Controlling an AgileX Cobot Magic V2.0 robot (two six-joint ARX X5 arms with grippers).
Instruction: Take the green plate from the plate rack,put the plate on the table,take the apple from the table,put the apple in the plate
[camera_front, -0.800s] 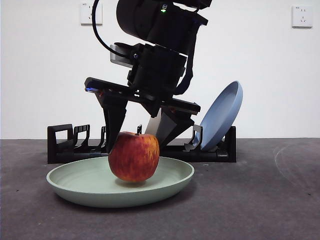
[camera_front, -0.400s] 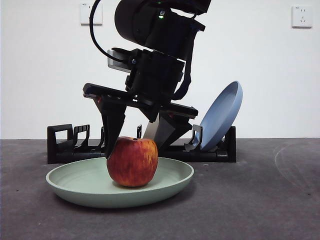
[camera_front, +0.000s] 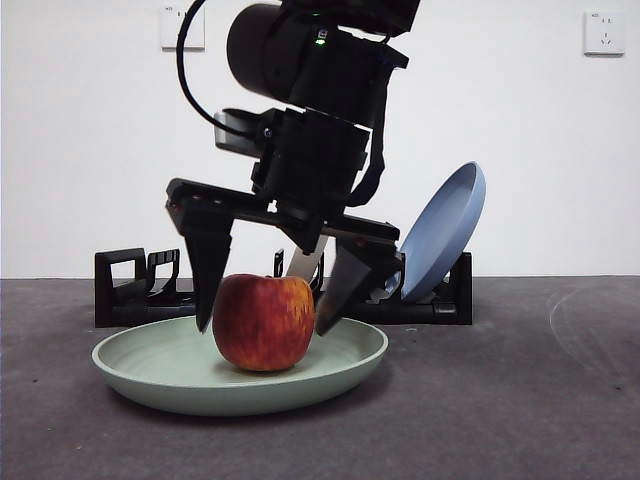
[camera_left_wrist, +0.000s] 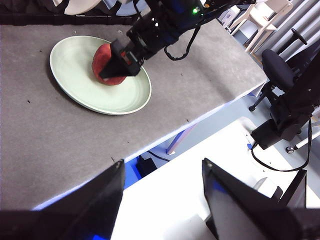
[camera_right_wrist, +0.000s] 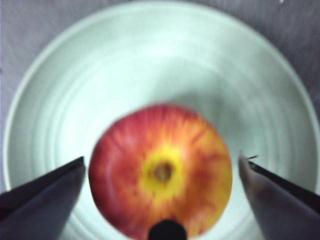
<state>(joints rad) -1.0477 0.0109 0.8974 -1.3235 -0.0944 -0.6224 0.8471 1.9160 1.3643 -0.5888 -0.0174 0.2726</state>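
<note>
The red apple (camera_front: 264, 322) sits upright in the middle of the green plate (camera_front: 150, 385), which lies flat on the table (camera_front: 520, 400) in front of the plate rack (camera_front: 125, 290). My right gripper (camera_front: 262, 326) hangs over the apple, open, with one jaw on each side and a gap to the fruit. The right wrist view shows the apple (camera_right_wrist: 160, 170) from above in the plate (camera_right_wrist: 150, 60), between the spread jaws of the right gripper (camera_right_wrist: 161, 159). My left gripper (camera_left_wrist: 164, 165) is open and empty, back over the table's near edge, looking at the plate (camera_left_wrist: 85, 90).
A blue plate (camera_front: 445, 230) leans in the rack's right end. A cream-white plate (camera_left_wrist: 80, 6) stands in the rack behind the arm. The table's edge (camera_left_wrist: 165, 135) drops off near the left gripper, with chairs (camera_left_wrist: 277, 70) beyond.
The right gripper's jaws have spread apart and let go of the apple. The apple has settled from a tilted, slightly raised hold to rest upright in the green plate.
</note>
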